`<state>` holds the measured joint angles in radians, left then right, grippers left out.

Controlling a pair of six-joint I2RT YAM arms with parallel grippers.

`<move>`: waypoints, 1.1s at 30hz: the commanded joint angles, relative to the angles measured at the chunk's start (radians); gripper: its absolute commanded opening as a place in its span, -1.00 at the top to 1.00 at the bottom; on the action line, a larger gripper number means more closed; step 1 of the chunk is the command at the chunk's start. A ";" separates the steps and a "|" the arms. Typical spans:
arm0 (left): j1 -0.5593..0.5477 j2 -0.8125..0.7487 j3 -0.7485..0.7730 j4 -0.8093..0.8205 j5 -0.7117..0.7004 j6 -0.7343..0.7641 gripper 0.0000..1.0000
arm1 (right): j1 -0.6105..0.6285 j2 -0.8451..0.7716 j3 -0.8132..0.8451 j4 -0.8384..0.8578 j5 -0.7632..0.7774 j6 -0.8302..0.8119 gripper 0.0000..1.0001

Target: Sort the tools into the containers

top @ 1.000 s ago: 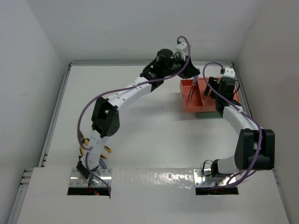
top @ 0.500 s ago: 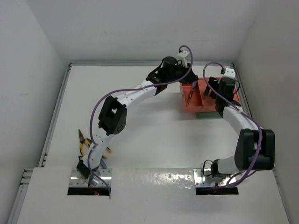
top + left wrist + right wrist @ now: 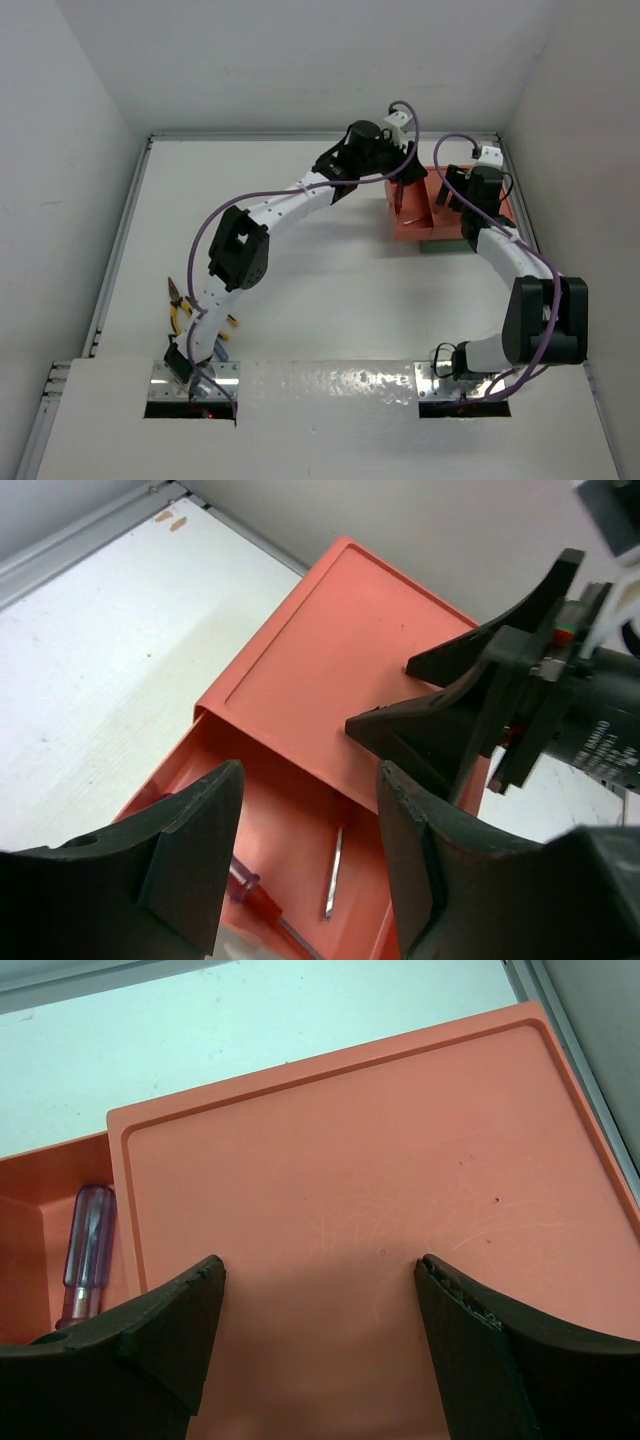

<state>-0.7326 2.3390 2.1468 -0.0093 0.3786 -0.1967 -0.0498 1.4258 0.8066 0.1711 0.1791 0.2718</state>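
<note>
Top view: the left arm stretches across the table (image 3: 330, 300) toward its far right corner, where the orange-red tray (image 3: 412, 226) sits on a dark green tray (image 3: 441, 247). The left pincer (image 3: 402, 190) hangs over the orange-red tray's left half and the right pincer (image 3: 455, 196) over its right half. Pliers (image 3: 177, 305) with yellow handles lie near the near left corner, beside the left arm's base.

Left wrist view: the left pincer's fingers stand apart with nothing between them, above the tray's open compartment. A screwdriver (image 3: 262, 892) with a translucent reddish handle lies on that compartment's floor. The right pincer shows at the right with its fingers spread, over the tray's flat, raised surface.

Right wrist view: the right pincer's fingers are wide apart and empty above that flat surface, and the screwdriver handle lies in the compartment to the left.
</note>
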 commanded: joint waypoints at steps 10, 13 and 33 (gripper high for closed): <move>0.013 -0.673 -0.365 -0.647 -0.285 1.318 -0.53 | -0.007 0.047 -0.006 -0.243 -0.052 -0.031 -0.57; 0.102 -0.799 -0.606 -0.895 -0.418 1.523 -0.42 | -0.007 0.029 -0.015 -0.211 -0.095 -0.032 -0.57; 0.246 -1.044 -1.481 -1.143 -0.383 1.860 0.08 | -0.007 0.022 -0.043 -0.222 -0.087 -0.062 -0.58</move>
<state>-0.4843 1.3128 0.6857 -1.1374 -0.0608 1.5921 -0.0566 1.4200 0.8165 0.1360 0.1150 0.1989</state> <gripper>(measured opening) 0.462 0.788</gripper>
